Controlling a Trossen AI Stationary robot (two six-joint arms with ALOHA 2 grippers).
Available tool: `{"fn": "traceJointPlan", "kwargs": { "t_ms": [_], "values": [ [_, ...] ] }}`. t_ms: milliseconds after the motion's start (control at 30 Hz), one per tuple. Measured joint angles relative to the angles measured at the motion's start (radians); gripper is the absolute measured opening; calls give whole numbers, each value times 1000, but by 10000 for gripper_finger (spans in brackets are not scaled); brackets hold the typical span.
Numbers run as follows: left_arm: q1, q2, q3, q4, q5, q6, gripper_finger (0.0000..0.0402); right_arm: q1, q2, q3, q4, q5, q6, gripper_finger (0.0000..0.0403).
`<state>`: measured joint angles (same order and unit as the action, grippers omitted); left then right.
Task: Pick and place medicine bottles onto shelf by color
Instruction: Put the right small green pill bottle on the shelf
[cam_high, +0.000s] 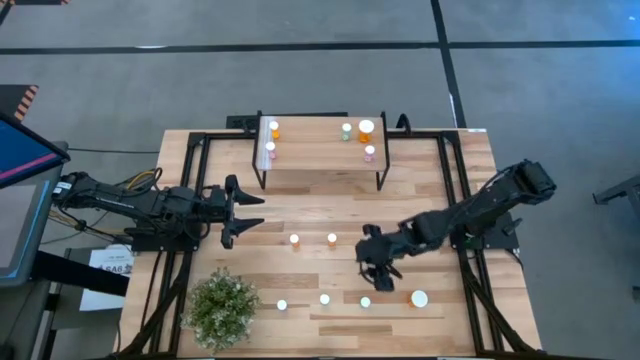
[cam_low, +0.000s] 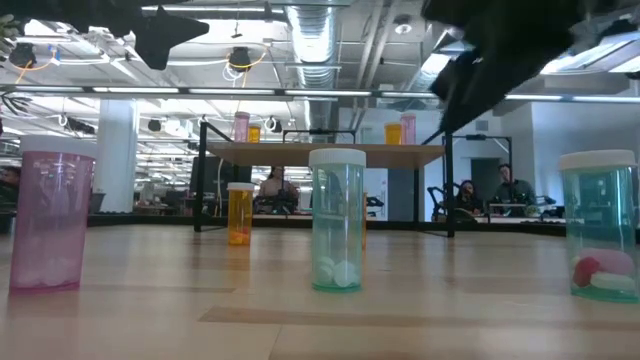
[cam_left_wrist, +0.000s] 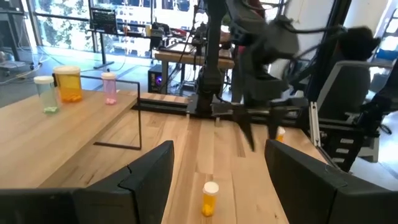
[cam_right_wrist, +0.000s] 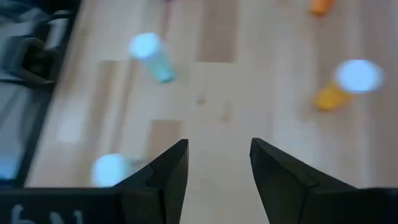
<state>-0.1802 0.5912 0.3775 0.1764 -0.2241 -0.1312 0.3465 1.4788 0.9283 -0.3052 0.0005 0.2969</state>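
Note:
The shelf (cam_high: 320, 158) stands at the table's far middle and carries orange (cam_high: 274, 128), pink (cam_high: 270, 150), green (cam_high: 346, 130), large orange (cam_high: 366, 128) and pink (cam_high: 369, 152) bottles. Two orange bottles (cam_high: 294, 240) (cam_high: 332, 239) stand mid-table. A near row holds a pink bottle (cam_low: 50, 220), green ones (cam_high: 325, 298) (cam_high: 365, 301) and a large orange one (cam_high: 419, 298). My right gripper (cam_high: 380, 270) hangs open, pointing down, above bare table between the orange bottles and the near row (cam_right_wrist: 217, 162). My left gripper (cam_high: 250, 212) is open, left of the orange bottles (cam_left_wrist: 210, 198).
A green bushy plant (cam_high: 222, 308) sits at the near left corner. Black frame rails (cam_high: 190, 200) run along both table sides. Bare wood lies between the shelf and the mid-table bottles. People sit in the room beyond the table (cam_low: 500, 190).

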Motion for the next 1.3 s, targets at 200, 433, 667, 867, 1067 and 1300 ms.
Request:
{"fn": "traceJointPlan", "kwargs": {
  "t_ms": [200,433,667,867,1067,1300],
  "values": [
    [0,0,0,4,0,-3,240,113,0,0,13,5,146,186],
    [0,0,0,7,0,-5,240,223,29,0,30,90,217,186],
    [0,0,0,7,0,-5,240,245,101,60,32,105,203,187],
    [0,0,0,-2,0,-5,240,262,185,100,19,89,143,189],
    [0,0,0,-2,0,-5,240,254,213,119,-47,90,148,189],
    [0,0,0,-6,0,-4,240,254,248,121,-44,89,159,193]
  ]
}}
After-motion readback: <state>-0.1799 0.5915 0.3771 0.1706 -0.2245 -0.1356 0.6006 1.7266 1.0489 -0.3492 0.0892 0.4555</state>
